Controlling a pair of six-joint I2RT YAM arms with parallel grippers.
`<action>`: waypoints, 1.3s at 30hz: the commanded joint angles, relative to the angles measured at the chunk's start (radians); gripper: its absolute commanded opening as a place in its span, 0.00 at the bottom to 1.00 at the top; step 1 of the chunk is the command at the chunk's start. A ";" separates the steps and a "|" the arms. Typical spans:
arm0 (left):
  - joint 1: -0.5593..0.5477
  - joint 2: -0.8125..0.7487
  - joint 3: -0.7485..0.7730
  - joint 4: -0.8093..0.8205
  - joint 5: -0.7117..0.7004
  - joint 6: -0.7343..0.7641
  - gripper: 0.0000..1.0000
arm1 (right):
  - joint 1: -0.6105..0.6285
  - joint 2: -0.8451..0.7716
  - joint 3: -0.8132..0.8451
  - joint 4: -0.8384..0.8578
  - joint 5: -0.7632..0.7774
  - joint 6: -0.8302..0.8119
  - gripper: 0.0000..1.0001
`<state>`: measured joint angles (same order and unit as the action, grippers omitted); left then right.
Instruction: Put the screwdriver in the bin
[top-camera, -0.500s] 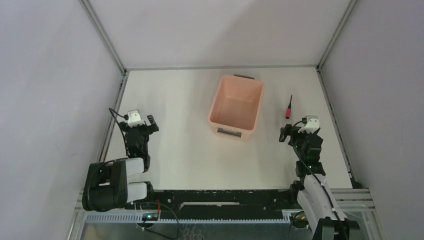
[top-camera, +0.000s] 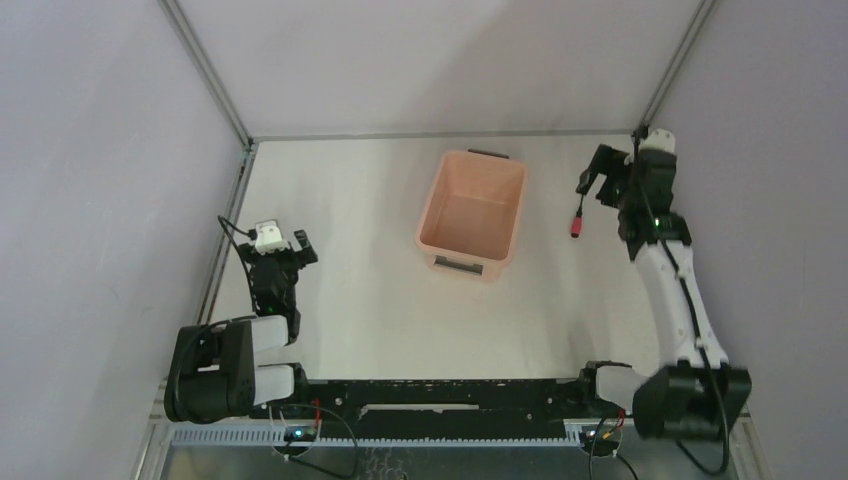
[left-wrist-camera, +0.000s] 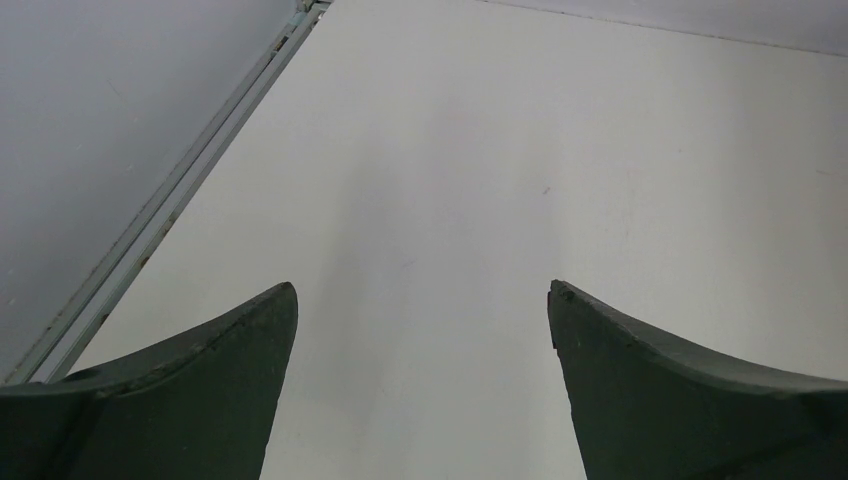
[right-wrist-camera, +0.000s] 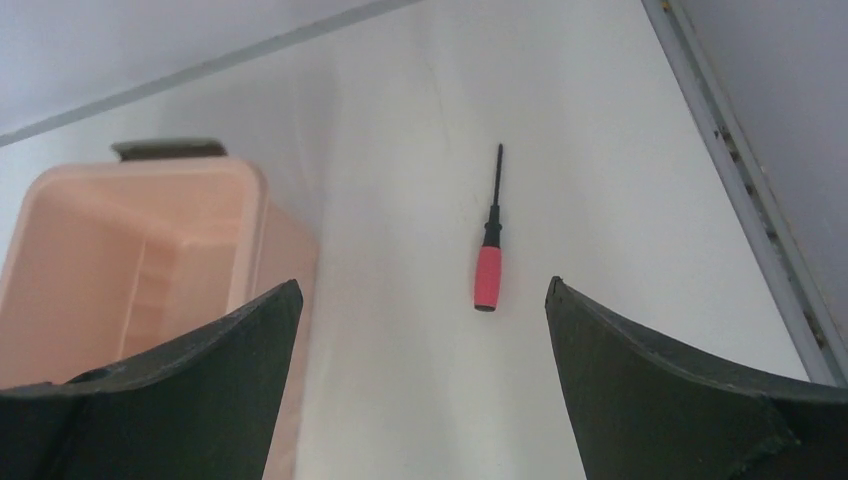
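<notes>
The screwdriver (top-camera: 577, 222), red handle and thin black shaft, lies on the white table just right of the bin (top-camera: 480, 190). The salmon-pink bin stands empty at the table's far middle. My right gripper (top-camera: 598, 178) is open and empty, held up over the shaft end of the screwdriver. In the right wrist view the screwdriver (right-wrist-camera: 487, 270) lies ahead between my open fingers, around the gripper's midpoint (right-wrist-camera: 421, 285), with the bin (right-wrist-camera: 150, 250) at the left. My left gripper (top-camera: 285, 243) is open and empty at the near left, and its wrist view (left-wrist-camera: 422, 287) shows only bare table.
Metal frame rails run along the table's left edge (top-camera: 228, 225), back edge (top-camera: 440, 135) and right edge (top-camera: 668, 240). Grey walls close in the sides and back. A dark grey handle slot (top-camera: 460, 263) marks the bin's near end.
My right arm has stretched from the near right to the far right and now hangs over the screwdriver. The left arm, the bin and the screwdriver have not moved.
</notes>
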<state>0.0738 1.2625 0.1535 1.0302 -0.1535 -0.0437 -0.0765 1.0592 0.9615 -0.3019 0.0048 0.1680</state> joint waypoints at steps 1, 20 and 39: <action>-0.008 -0.006 0.037 0.029 -0.001 0.019 1.00 | -0.001 0.259 0.223 -0.364 0.106 0.086 0.99; -0.008 -0.007 0.038 0.030 -0.001 0.019 1.00 | -0.035 1.018 0.585 -0.405 0.133 0.076 0.50; -0.008 -0.006 0.037 0.030 -0.001 0.019 1.00 | 0.194 0.570 0.853 -0.801 0.270 0.084 0.00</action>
<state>0.0738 1.2625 0.1535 1.0302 -0.1535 -0.0437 -0.0017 1.7138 1.7546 -0.9901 0.2237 0.2192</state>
